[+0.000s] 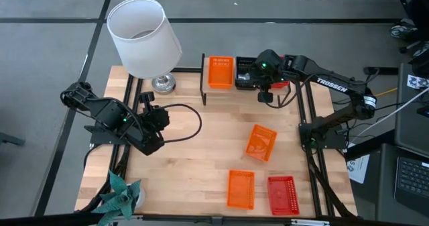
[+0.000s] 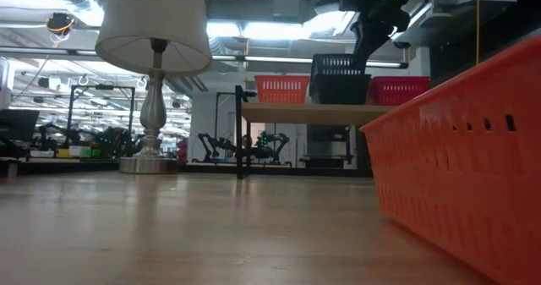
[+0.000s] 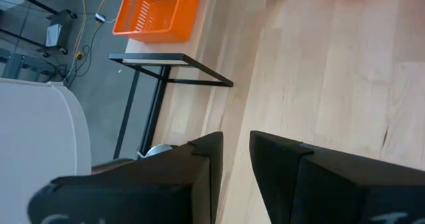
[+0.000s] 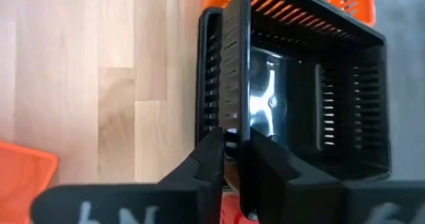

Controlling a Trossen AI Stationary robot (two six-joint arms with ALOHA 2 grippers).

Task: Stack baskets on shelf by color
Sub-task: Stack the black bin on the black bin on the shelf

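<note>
Black basket nested inside another black basket on shelf.

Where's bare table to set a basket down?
Bare wood lies between the left hand and the tilted orange basket, in front of the shelf. Crowded: the front right corner, with an orange basket beside a red basket.

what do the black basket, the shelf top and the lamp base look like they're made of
Black basket: probably moulded plastic, slotted walls, glossy floor catching glare.
Shelf top: light wood by its pale colour; its frame looks like thin black metal.
Lamp base: apparently metal, a turned silvery stem with a dull shine.
</note>
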